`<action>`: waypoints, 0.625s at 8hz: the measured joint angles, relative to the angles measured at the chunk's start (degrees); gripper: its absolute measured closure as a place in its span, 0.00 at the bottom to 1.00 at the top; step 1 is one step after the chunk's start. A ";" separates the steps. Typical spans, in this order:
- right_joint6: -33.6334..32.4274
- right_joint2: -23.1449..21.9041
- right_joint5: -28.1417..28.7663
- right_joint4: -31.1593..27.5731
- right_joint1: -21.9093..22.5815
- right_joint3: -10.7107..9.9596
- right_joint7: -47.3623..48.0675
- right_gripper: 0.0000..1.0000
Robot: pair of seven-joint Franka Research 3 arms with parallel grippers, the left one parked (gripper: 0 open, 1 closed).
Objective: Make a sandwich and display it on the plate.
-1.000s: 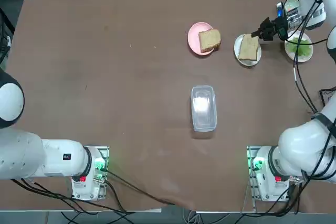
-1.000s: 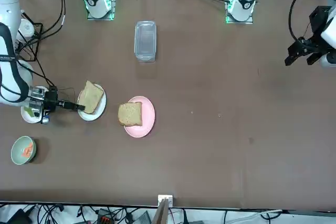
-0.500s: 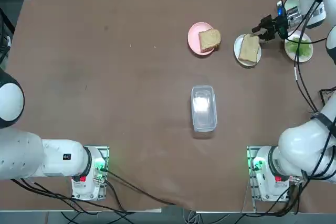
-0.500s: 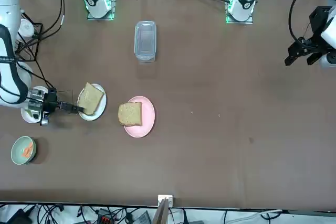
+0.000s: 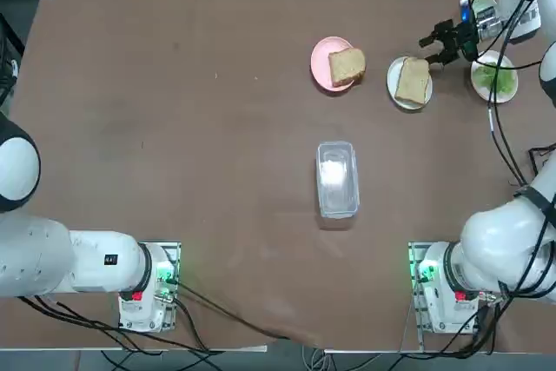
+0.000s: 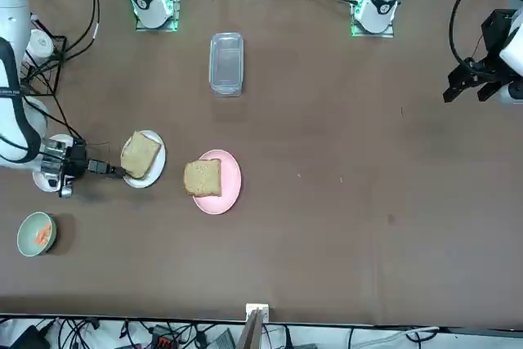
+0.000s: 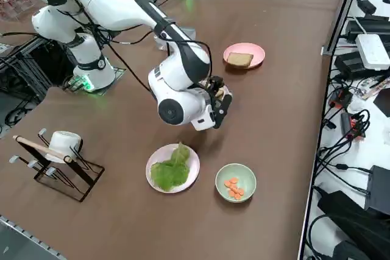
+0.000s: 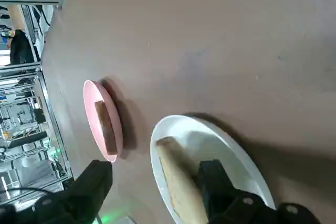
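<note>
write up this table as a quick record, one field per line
right end effector: open, beside the white plate with bread
white plate: holds one bread slice
pink plate: holds another bread slice
second white plate: lettuce
pale-green bowl: orange pieces
clear container: away from the plates
sandwich: not assembled

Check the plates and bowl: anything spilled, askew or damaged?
No spill or damage shows. One oddity: the bread on the pink plate sits off-centre, overhanging its rim. The lettuce stays within its plate.
</note>
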 joint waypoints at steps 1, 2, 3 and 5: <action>0.00 -0.02 -0.01 1.23 0.00 0.00 -0.03 0.00; 0.00 -0.06 -0.44 2.94 0.00 0.00 -0.07 0.00; -0.01 -0.09 -1.88 4.82 0.00 0.00 -0.09 0.00; 0.00 -0.13 -9.20 8.79 -0.02 -0.01 -0.12 0.00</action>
